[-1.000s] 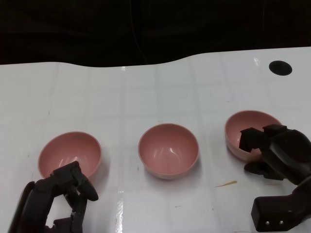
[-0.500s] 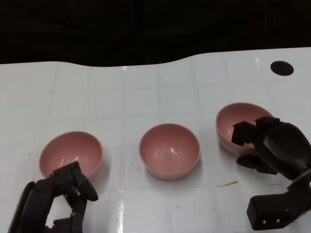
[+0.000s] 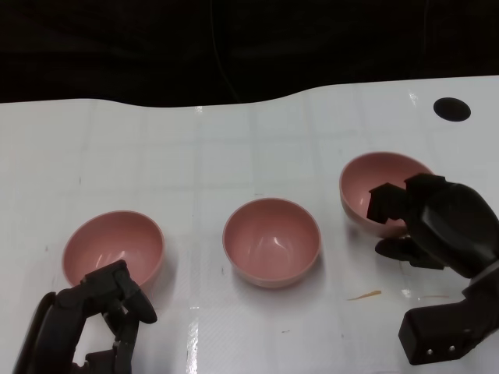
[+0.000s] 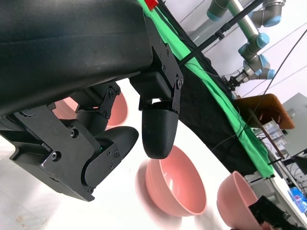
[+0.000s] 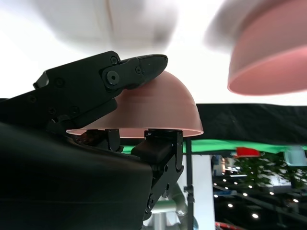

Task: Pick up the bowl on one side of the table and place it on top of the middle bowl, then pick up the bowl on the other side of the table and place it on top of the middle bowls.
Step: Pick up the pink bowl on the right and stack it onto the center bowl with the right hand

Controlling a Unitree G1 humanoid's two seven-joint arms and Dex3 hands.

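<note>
White and glossy, the tabletop [image 3: 234, 148] fills most of the head view, its far edge curving against a dark backdrop, with a black round hole [image 3: 451, 108] at its far right. In the left wrist view a green cloth edge [image 4: 211, 67] runs along the dark drape beyond the tabletop, and grey jointed robot arms [image 4: 249, 28] stand in the room behind. Two pink bowls sit on the near part of the surface and a third, on the right, is held above it, all well apart from one another. The middle bowl [image 3: 271, 241] rests upright and untouched. The left bowl [image 3: 114, 248] also rests upright on the tabletop, just beyond the left hand [image 3: 105, 312], whose fingers are curled inward with nothing between them; that hand does not touch the bowl. The right bowl [image 3: 378, 191] is about level, its opening facing up. The right hand [image 3: 429, 222] grasps it at its near right rim, with fingers [image 5: 120, 72] over the outer wall and another part of the hand under the rim inside, as the right wrist view shows. A small orange-brown streak [image 3: 363, 295] lies on the tabletop near the right hand, between it and the middle bowl.
</note>
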